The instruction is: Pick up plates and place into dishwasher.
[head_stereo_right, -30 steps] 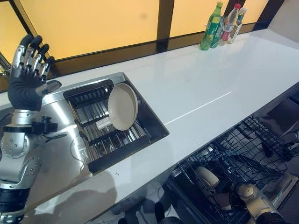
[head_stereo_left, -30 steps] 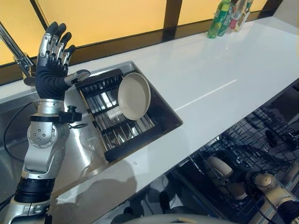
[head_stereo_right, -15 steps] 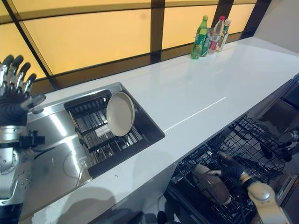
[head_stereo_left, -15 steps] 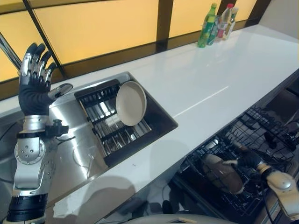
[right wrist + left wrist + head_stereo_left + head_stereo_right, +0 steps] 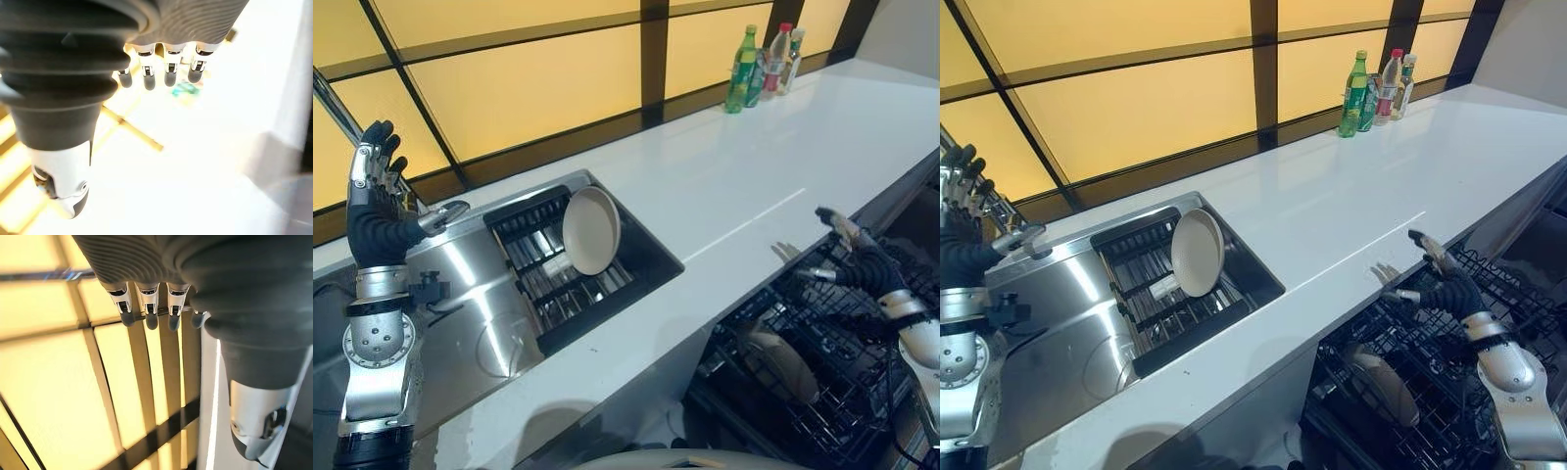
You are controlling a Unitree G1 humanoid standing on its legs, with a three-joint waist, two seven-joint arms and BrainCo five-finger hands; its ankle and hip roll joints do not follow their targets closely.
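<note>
Left eye view puts my right hand (image 5: 862, 262) just above the dishwasher rack (image 5: 822, 387), fingers spread and empty, with one cream plate (image 5: 781, 362) lying in that rack. Another cream plate (image 5: 591, 230) stands on edge in the drying rack (image 5: 558, 284) down in the sink (image 5: 480, 294). My left hand (image 5: 374, 211) is raised beside the faucet (image 5: 337, 103), fingers straight, holding nothing. I judge one placement done; next I must reach for the sink plate.
</note>
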